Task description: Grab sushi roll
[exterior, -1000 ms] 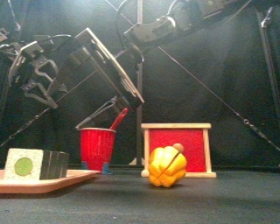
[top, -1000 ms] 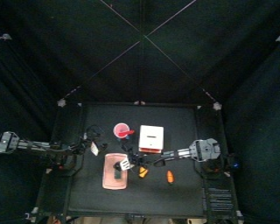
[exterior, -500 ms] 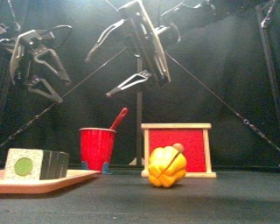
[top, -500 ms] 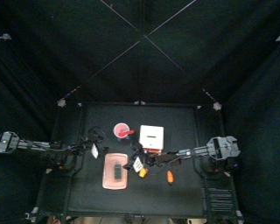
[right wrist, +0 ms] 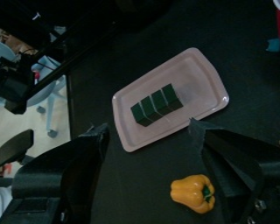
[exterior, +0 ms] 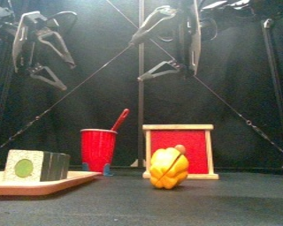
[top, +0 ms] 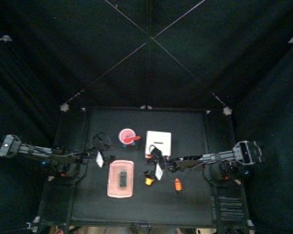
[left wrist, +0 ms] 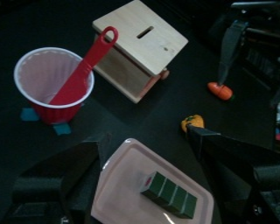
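Right wrist view: one sushi roll [right wrist: 156,102] on one pink tray [right wrist: 213,79].

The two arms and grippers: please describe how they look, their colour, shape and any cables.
Both arms are black and silver-grey, and thin, built of jointed links with loose black cables. The left gripper and right gripper each have two angled, matte black jaws without markings.

Both hands [left wrist: 140,166] [right wrist: 149,162] raised, seemingly open, empty.

Black curtains [top: 63,46] enclose a small black table [top: 198,123]; thin cords cross overhead. Past the table's edge, pale floor [right wrist: 11,131] and dark furniture show dimly
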`<action>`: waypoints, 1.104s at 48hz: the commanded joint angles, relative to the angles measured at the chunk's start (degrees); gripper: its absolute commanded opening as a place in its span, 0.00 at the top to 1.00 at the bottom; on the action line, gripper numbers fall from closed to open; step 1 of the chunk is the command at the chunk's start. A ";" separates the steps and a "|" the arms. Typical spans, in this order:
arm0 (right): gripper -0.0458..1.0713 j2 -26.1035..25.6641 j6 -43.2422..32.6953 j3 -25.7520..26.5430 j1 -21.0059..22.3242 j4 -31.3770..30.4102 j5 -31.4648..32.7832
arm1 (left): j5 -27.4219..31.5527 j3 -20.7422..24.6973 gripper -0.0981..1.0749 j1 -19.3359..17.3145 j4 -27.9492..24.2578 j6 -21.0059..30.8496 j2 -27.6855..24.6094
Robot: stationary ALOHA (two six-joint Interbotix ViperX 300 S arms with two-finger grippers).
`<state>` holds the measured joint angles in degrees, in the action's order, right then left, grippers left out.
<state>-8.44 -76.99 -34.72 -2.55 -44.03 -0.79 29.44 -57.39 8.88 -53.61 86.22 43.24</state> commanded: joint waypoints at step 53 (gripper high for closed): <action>0.05 -24.26 0.00 -17.14 -2.55 -5.27 -2.46 | 24.17 17.93 0.05 19.34 22.85 20.65 -33.40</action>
<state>-31.82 -77.08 -52.12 -4.92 -49.48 -2.90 56.43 -41.22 27.69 -30.50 104.85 11.51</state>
